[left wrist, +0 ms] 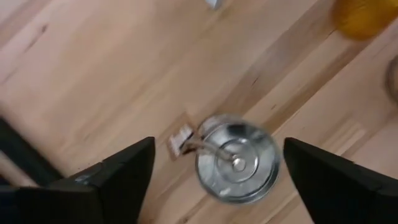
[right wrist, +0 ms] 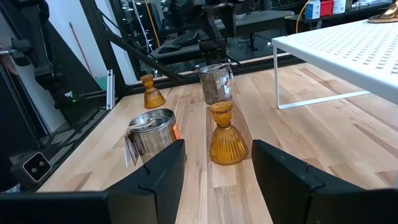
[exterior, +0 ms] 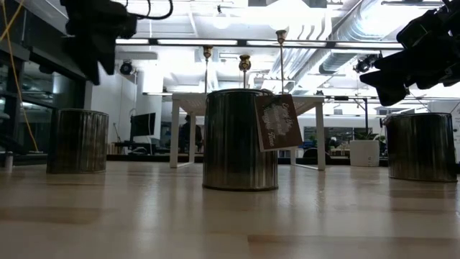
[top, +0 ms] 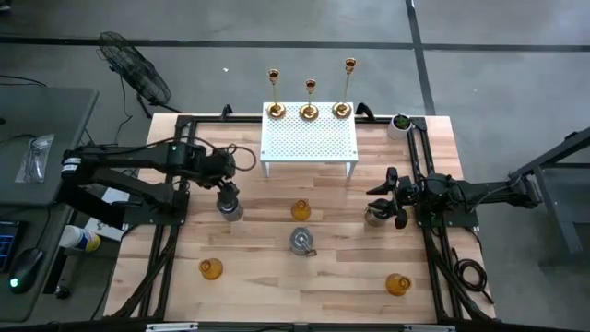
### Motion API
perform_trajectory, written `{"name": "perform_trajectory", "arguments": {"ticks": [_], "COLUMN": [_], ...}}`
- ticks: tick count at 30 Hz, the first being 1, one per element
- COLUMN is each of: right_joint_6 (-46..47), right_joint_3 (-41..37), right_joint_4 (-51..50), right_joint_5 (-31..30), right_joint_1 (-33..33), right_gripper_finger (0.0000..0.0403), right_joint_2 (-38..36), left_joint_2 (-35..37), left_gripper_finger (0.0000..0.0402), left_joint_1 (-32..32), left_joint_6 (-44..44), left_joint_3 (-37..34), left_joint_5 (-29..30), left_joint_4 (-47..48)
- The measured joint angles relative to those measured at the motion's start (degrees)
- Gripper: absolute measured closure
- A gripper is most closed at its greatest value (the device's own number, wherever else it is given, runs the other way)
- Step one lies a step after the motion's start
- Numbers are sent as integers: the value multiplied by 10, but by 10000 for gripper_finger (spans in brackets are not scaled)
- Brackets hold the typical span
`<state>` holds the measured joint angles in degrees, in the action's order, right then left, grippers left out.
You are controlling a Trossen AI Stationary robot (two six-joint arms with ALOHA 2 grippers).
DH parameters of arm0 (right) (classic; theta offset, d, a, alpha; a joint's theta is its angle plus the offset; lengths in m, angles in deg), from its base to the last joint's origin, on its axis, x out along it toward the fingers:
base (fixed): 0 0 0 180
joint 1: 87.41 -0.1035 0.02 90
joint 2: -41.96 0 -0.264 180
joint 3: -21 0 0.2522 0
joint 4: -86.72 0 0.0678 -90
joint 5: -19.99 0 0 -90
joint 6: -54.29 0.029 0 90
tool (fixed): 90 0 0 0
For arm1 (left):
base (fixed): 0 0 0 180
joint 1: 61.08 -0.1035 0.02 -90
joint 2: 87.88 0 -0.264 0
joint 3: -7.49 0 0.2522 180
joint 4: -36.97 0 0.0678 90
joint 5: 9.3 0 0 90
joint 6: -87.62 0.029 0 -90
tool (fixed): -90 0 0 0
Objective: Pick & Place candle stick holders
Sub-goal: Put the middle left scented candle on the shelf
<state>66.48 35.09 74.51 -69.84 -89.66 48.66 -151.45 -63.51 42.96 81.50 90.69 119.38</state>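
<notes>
From above, the three gold candlesticks point(top: 309, 101) stand along the far edge of the white perforated stand point(top: 309, 140). The left gripper point(top: 227, 195) hangs over a silver holder point(top: 230, 211) on the worktop point(top: 277, 286); the right gripper point(top: 392, 195) sits beside another silver holder point(top: 374, 216). A third silver holder point(top: 302, 242) is in the middle, with amber glass holders at point(top: 300, 210), point(top: 211, 269) and point(top: 397, 284).

At worktop level, the middle silver holder point(exterior: 240, 139) carries a tag point(exterior: 278, 122).

The left wrist view looks down on its silver holder point(left wrist: 238, 158), between released fingers point(left wrist: 118, 177).

The right wrist view shows spread fingers point(right wrist: 155, 177) framing an amber holder point(right wrist: 226, 134).
</notes>
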Motion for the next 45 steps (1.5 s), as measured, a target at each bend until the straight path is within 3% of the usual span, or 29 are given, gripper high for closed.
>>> {"name": "perform_trajectory", "arguments": {"ticks": [5,9,18,45], "right_joint_6": [0,0,0,0], "right_joint_3": [0,0,0,0], "right_joint_4": [1,2,3,3], "right_joint_5": [0,0,0,0], "right_joint_1": [0,0,0,0], "right_gripper_finger": [224,224,224,224], "right_joint_2": [0,2,9,15], "left_joint_2": [-22,-47,-94,-182], "left_gripper_finger": [7,13,2,2], "left_joint_1": [20,28,48,47], "left_joint_6": [-56,-95,-135,-167], "left_joint_3": [0,0,0,0], "left_joint_5": [-9,-46,-66,-84], "left_joint_4": [23,14,20,-1]}}
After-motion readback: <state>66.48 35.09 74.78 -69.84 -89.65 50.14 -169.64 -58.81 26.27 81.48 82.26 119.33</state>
